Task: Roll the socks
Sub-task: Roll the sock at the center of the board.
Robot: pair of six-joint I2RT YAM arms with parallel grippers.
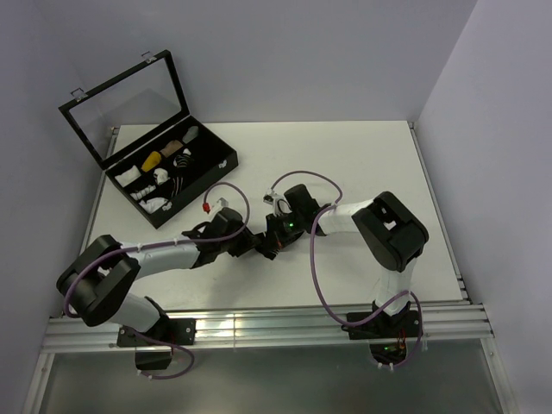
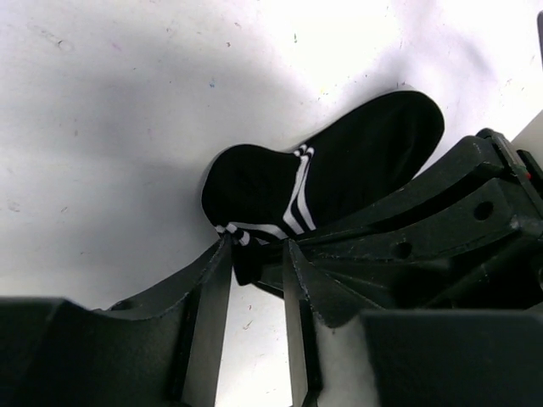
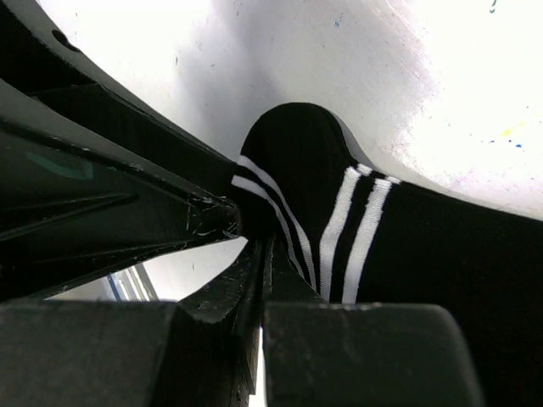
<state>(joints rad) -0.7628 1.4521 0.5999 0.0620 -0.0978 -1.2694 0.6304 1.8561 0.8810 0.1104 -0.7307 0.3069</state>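
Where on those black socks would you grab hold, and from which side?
Grip the socks at the striped cuff, coming in from that end along their length. The cuff looks bunched and raised off the table, giving an edge to pinch; the toe lies flat. The right gripper is shut on it there.

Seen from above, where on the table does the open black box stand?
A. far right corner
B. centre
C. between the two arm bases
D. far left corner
D: the box sits at the far left corner of the table, with its lid raised.
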